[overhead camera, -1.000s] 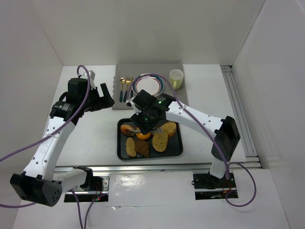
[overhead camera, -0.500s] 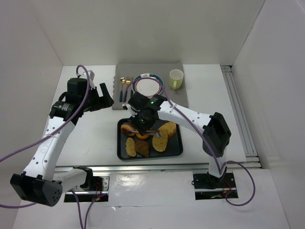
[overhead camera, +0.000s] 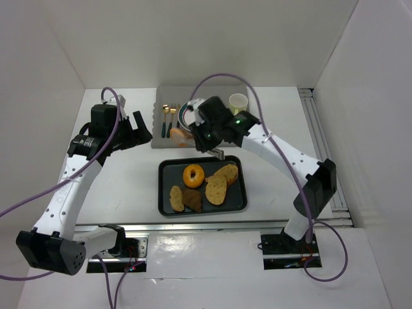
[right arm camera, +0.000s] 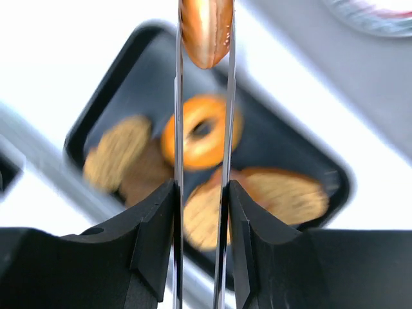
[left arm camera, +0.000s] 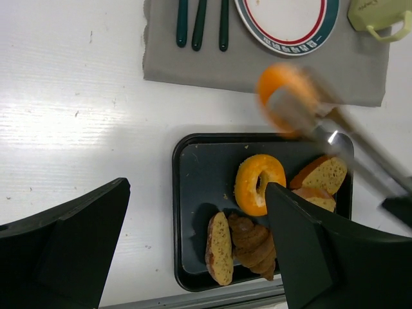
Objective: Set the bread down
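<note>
My right gripper (overhead camera: 207, 136) (right arm camera: 201, 187) is shut on metal tongs (right arm camera: 178, 96), and the tongs clamp a small orange-brown bread roll (overhead camera: 178, 136) (right arm camera: 206, 29). The roll hangs above the front edge of the grey mat (overhead camera: 168, 96), just left of the white plate (overhead camera: 188, 113) (left arm camera: 286, 16). It looks blurred in the left wrist view (left arm camera: 283, 90). My left gripper (overhead camera: 138, 129) (left arm camera: 198, 187) is open and empty, high above the table left of the black tray (overhead camera: 168, 168) (left arm camera: 193, 193).
The tray holds an orange ring-shaped bread (overhead camera: 193, 175) (left arm camera: 259, 183), a croissant (overhead camera: 192, 199) (left arm camera: 251, 241) and a few bread slices (overhead camera: 217, 188). On the mat are cutlery (overhead camera: 168, 119) (left arm camera: 199, 22) and a yellow cup (overhead camera: 238, 105) (left arm camera: 376, 16).
My right arm has lifted off the tray and swung straight back, carrying the roll in the tongs to the mat beside the plate. The left arm has barely moved.
</note>
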`<state>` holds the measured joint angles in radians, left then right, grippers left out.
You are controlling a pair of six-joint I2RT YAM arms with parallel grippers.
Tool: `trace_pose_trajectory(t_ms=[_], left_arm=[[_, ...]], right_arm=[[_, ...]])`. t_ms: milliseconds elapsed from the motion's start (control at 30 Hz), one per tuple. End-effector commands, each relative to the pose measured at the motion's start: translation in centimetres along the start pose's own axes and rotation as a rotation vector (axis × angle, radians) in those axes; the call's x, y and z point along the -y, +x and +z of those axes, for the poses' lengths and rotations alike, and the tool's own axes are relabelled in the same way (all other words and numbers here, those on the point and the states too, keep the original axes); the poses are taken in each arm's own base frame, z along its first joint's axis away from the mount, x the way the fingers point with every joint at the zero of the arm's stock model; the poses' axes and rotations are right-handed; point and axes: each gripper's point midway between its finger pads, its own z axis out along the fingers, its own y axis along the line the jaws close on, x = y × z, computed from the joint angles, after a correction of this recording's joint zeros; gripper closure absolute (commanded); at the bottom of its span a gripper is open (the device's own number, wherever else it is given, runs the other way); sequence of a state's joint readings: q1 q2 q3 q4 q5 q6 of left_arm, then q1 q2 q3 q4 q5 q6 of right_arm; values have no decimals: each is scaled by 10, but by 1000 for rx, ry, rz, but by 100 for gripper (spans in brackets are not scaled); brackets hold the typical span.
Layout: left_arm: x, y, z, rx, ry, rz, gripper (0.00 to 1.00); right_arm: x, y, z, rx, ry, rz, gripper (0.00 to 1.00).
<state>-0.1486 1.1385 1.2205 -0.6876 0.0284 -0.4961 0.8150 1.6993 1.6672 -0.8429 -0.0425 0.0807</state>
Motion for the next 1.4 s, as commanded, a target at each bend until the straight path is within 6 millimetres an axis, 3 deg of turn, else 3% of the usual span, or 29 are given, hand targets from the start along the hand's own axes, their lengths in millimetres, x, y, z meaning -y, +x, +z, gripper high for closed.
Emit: trace_pose_trajectory(t_ms=[0, 67, 133, 167, 233, 300, 333, 433, 500, 600, 700, 833, 867, 1033, 1067, 1133, 1167, 1300, 1367], left_arm=[[-7, -5, 7, 4, -11, -42, 0], [-6, -3, 8, -5, 11, -34, 0], [-4, 3, 13, -28, 36, -6, 0], [-6, 11, 22, -67, 31, -11, 0], [-6, 21, 26, -117, 33, -17, 0], [-8, 24, 27, -126, 30, -18, 0], [-9, 26, 26, -125, 30, -18, 0], [-11, 33, 23, -129, 29, -19, 0], [-14, 39, 24, -147, 21, -21, 0], [-13, 48, 23, -169, 38, -25, 0], [-11, 48, 23, -173, 47, -26, 0], [-15, 53, 24, -186, 31, -28, 0], [-15, 49, 23, -174, 26, -26, 0], [-15, 45, 22, -162, 21, -24, 0], [-14, 44, 20, -162, 21, -24, 0], [-14, 44, 20, -162, 21, -24, 0], [-14, 44, 20, -162, 21, -33, 0], [-13, 44, 20, -154, 23, -41, 0], [-13, 44, 20, -154, 23, -41, 0]], right_arm=[[44, -55, -18, 245, 95, 152, 59], [78, -67, -13, 294, 183, 216, 59], [98, -78, -5, 341, 220, 286, 59], [114, -84, -3, 361, 228, 322, 59], [130, -92, 18, 378, 240, 365, 59], [138, -100, 28, 389, 269, 379, 59], [143, -93, 46, 355, 287, 382, 59], [157, -84, 72, 319, 319, 406, 57], [171, -84, 75, 338, 333, 435, 56], [175, -76, 90, 323, 320, 449, 49], [175, -76, 90, 323, 320, 450, 40], [168, -83, 68, 349, 330, 434, 33], [167, -90, 55, 376, 327, 424, 32], [146, -99, 25, 411, 329, 380, 33], [139, -92, 23, 396, 337, 371, 35], [120, -95, -1, 433, 310, 342, 37], [113, -86, -16, 437, 310, 336, 37], [80, -49, -38, 385, 252, 295, 41], [55, -14, -32, 300, 195, 288, 44]])
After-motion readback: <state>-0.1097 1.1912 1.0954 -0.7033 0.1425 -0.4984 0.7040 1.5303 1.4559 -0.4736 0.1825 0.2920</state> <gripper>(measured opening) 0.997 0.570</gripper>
